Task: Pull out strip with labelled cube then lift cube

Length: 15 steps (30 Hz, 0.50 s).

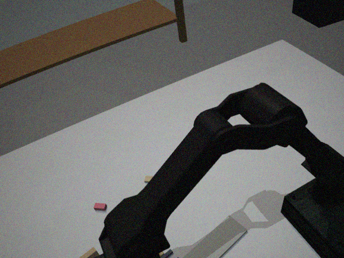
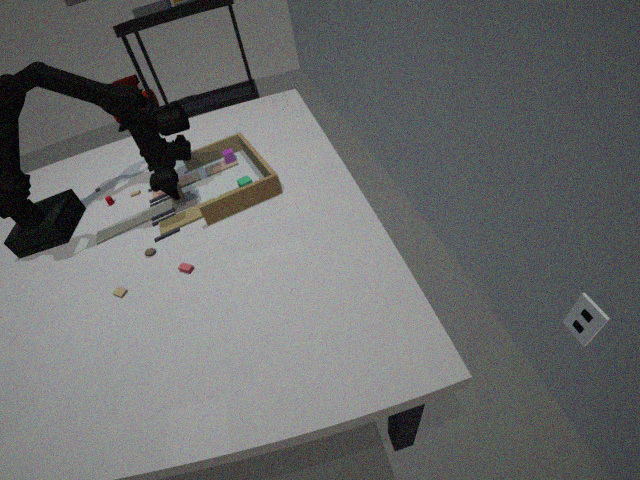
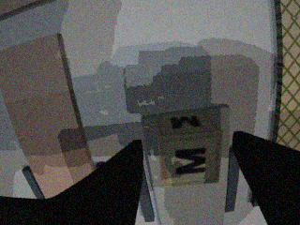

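Note:
The labelled cube [image 3: 189, 155] shows between and just beyond the fingertips in the wrist view, with a black M on two faces. It sits on a pale grey strip [image 3: 192, 208] [image 2: 129, 222] that sticks out of the wooden frame towards the arm's base. My gripper [image 3: 187, 142] [image 2: 177, 197] is partly open, one finger to each side of the cube and strip, with nothing clamped. In the exterior view the gripper mostly hides the cube. A pinkish strip [image 3: 37, 94] lies to the left in the wrist view, and a lattice-patterned strip [image 3: 291, 70] to the right.
The wooden frame [image 2: 240, 201] holds a purple block [image 2: 228, 156] and a green block [image 2: 244, 181]. Dark guide rails [image 2: 167, 234] [image 3: 231, 183] flank the strips. A red cylinder [image 2: 109, 200], a pebble [image 2: 150, 252], a pink block [image 2: 186, 268] [image 1: 100, 206] and a tan block [image 2: 119, 292] lie outside.

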Tool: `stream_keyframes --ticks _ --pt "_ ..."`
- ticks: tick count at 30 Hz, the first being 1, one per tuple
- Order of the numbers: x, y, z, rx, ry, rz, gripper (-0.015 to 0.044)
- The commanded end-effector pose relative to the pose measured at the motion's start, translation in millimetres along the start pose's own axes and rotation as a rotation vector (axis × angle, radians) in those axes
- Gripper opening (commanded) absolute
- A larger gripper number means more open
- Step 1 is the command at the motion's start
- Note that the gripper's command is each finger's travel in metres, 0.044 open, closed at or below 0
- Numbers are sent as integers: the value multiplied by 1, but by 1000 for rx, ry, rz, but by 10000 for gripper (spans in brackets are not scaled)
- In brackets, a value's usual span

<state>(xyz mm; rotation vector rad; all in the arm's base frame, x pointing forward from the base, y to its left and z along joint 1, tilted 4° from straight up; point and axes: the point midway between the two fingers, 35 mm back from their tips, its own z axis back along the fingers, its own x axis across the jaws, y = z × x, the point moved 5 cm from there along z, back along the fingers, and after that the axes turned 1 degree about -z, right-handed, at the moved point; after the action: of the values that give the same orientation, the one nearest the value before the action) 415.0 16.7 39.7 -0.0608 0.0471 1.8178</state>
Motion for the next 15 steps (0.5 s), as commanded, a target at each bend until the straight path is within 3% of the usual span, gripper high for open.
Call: stream_keyframes --ticks 1,8,12,15 --pt "1 2 -10 10 -4 3 250" --pt "1 2 -11 10 -4 3 250" --pt "0 1 -8 7 -1 -1 145" --pt "0 1 -8 7 -1 -1 125"
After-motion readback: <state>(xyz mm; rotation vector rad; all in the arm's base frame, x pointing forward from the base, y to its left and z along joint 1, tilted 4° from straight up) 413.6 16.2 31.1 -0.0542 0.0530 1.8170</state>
